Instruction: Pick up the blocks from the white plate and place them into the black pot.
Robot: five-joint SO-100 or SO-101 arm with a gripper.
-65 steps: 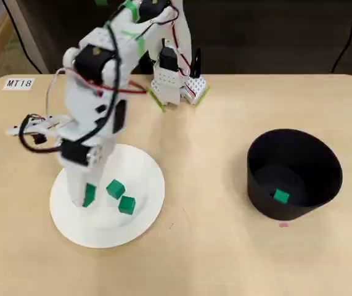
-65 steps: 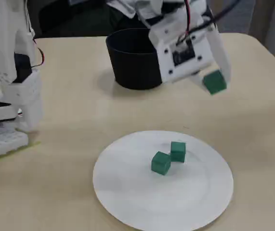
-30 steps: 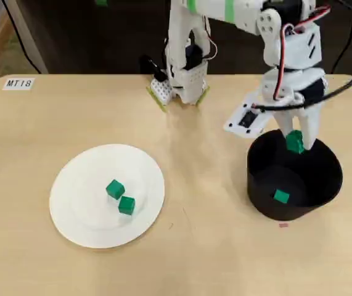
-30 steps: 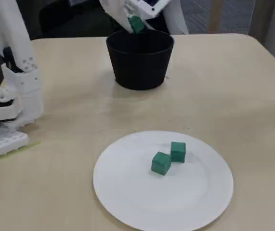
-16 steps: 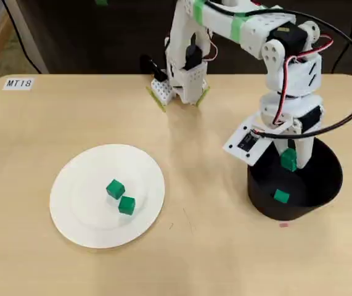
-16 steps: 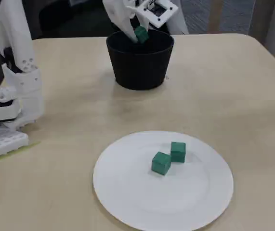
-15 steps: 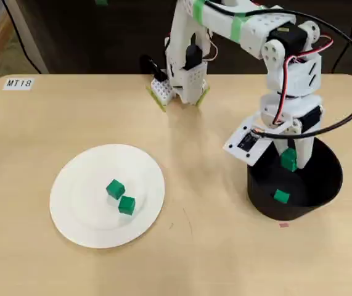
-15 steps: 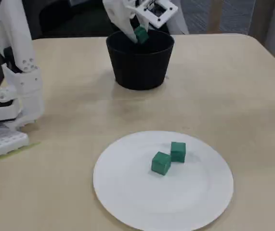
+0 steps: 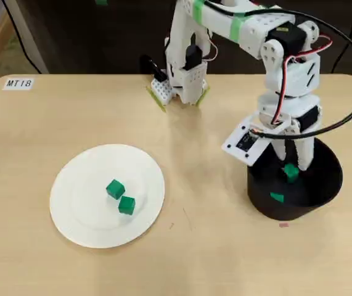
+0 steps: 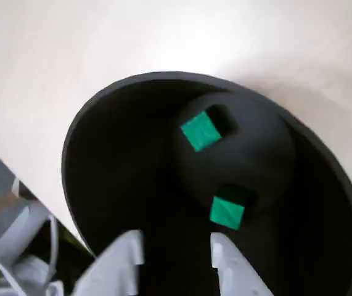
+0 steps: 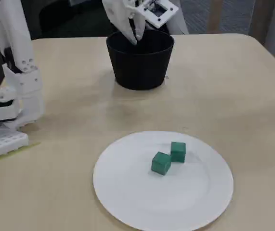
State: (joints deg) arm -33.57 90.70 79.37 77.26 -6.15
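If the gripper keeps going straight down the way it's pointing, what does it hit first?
Probably the nearer green block lying inside the black pot, just ahead of the open gripper; depth is unclear.

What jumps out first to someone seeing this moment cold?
The white arm's gripper hangs open over the black pot at the right of the overhead view, with two green blocks inside it. Two more green blocks sit touching near the middle of the white plate on the left.
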